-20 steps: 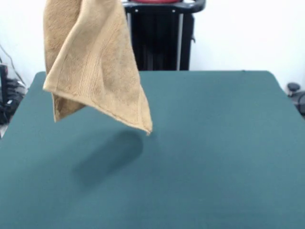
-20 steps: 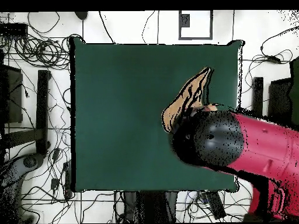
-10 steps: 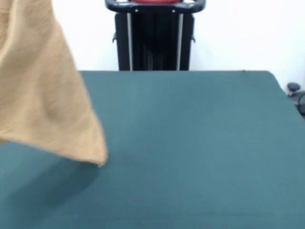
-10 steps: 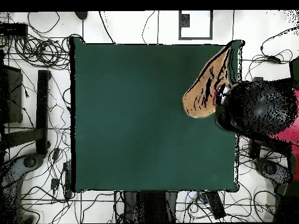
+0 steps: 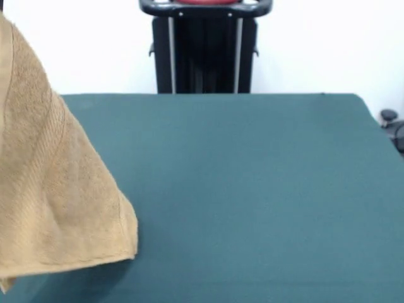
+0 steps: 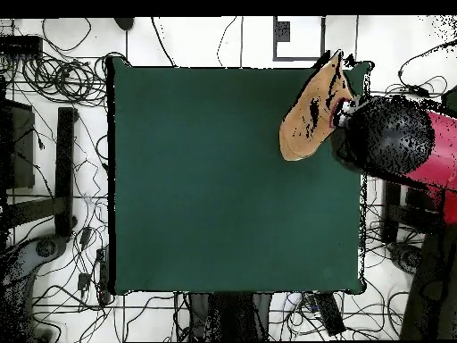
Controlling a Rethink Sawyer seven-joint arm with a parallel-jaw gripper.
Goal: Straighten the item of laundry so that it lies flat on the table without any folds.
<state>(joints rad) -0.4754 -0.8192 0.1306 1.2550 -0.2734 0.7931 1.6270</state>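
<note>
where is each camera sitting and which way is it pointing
Front view: sits across the table, facing the robot's black pedestal at the far side; no arm shows, only the hanging towel at left.
Overhead view: sits above the table, looking straight down, robot's base at the bottom; the red and black arm enters from the right beside the towel.
Shared: both show the green table and the tan towel near one table corner.
</note>
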